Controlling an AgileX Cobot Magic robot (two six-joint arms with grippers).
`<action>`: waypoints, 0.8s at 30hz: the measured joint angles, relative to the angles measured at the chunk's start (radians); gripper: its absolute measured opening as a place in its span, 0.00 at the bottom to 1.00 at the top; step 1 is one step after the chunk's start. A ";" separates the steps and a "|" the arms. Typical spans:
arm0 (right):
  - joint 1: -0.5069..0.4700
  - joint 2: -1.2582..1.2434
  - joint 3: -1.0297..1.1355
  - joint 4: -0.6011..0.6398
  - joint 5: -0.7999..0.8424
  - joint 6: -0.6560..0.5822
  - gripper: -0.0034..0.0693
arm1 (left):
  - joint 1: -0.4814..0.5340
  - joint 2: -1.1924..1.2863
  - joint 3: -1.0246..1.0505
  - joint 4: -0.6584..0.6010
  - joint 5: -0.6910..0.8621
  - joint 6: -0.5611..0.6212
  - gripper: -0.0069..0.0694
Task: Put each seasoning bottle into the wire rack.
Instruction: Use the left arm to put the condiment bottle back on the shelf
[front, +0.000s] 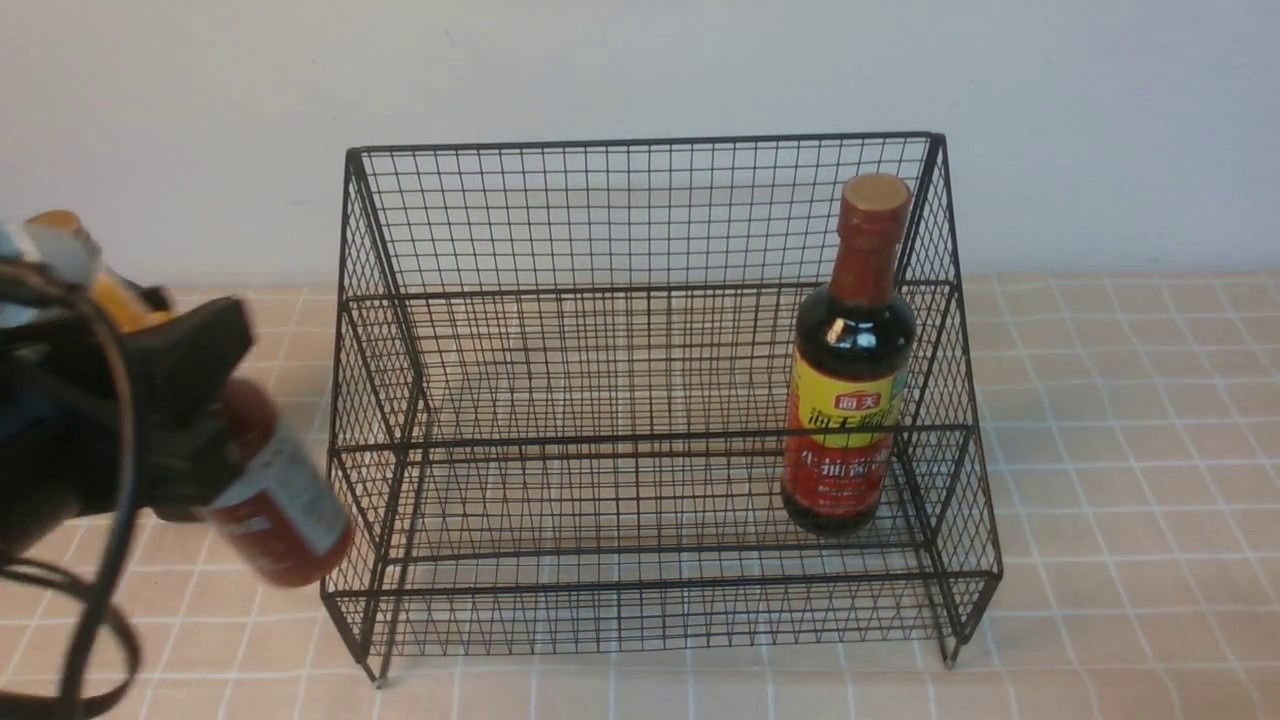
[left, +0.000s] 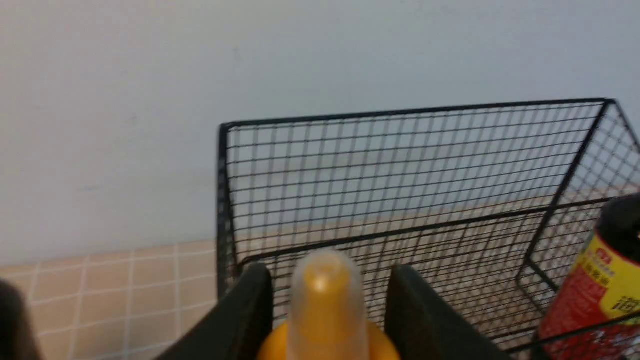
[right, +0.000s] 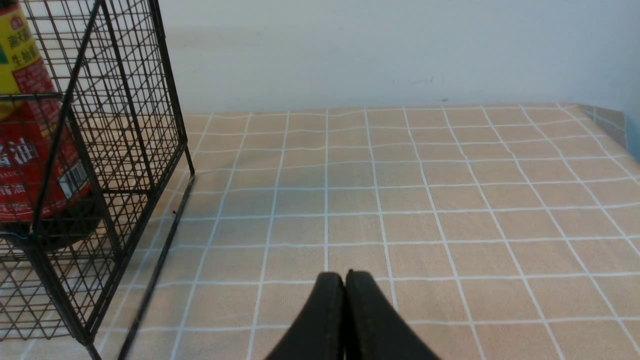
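The black wire rack (front: 650, 215) stands mid-table. The dark bottle with red neck and yellow-red label (front: 850, 370) stands upright in the rack's right end; it also shows in the left wrist view (left: 600, 285) and the right wrist view (right: 30, 145). My left gripper (front: 215, 385) is shut on the small red sauce bottle (front: 280, 500), held tilted in the air left of the rack. Its yellow nozzle cap (left: 325, 300) sits between the fingers (left: 250, 310). My right gripper (right: 345, 280) is shut and empty over the table right of the rack. The gold-capped bottle is out of view.
A beige tiled cloth (front: 1130, 480) covers the table. A white wall (front: 640, 70) stands right behind the rack. The table's right edge (right: 620, 130) shows in the right wrist view.
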 joint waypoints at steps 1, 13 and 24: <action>0.000 0.000 0.000 0.000 0.001 0.000 0.03 | -0.020 0.020 0.000 -0.001 -0.026 0.002 0.44; 0.000 0.000 0.000 0.001 0.001 -0.001 0.03 | -0.127 0.367 -0.001 -0.003 -0.331 0.033 0.44; 0.000 0.000 0.000 0.001 0.001 -0.001 0.03 | -0.135 0.519 -0.002 0.001 -0.339 0.050 0.44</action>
